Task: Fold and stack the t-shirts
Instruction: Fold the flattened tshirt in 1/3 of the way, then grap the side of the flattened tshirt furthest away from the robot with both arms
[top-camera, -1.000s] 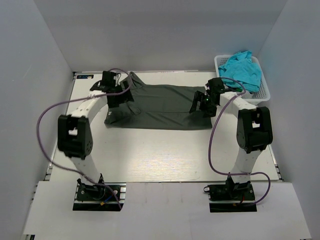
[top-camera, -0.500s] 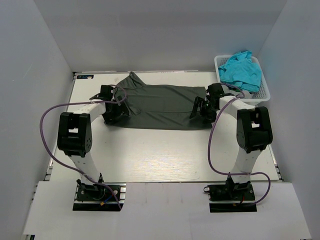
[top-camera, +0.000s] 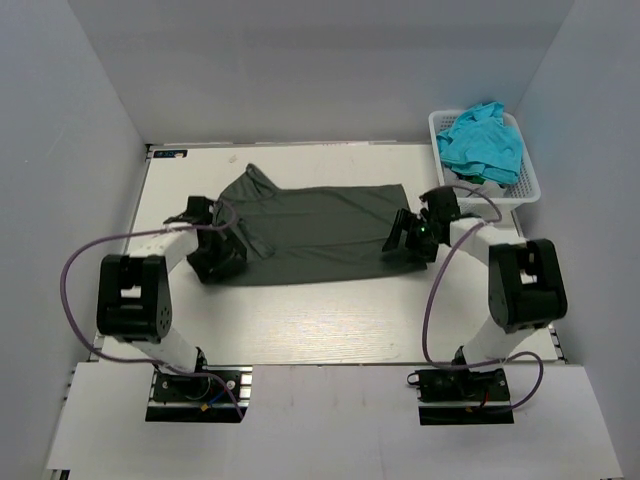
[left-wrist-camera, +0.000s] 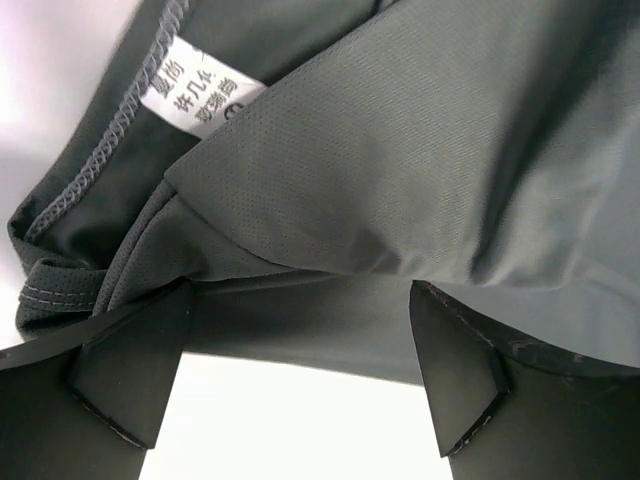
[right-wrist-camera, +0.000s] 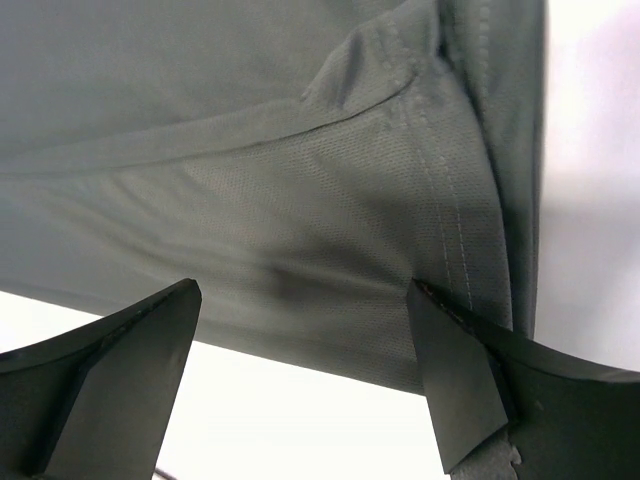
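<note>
The dark charcoal-grey t-shirt (top-camera: 310, 230) lies folded lengthwise across the middle of the table. My left gripper (top-camera: 215, 258) is low at its left end, by the collar. In the left wrist view it (left-wrist-camera: 300, 300) is open, with the shirt's near edge (left-wrist-camera: 420, 150) and a white label (left-wrist-camera: 200, 95) just beyond the fingertips. My right gripper (top-camera: 405, 240) is low at the shirt's right end. In the right wrist view it (right-wrist-camera: 303, 300) is open, with the hemmed cloth (right-wrist-camera: 250, 150) lying across the gap. The turquoise-blue t-shirt (top-camera: 482, 140) is bunched in the basket.
The white lattice basket (top-camera: 527, 185) stands at the back right corner of the white table (top-camera: 300, 310). Grey walls enclose the table on the left, back and right. Purple cables loop from both arms.
Both grippers have moved toward the near side and dropped low. The grey shirt's ends came with them, so the shirt now lies nearer and slightly slanted.
</note>
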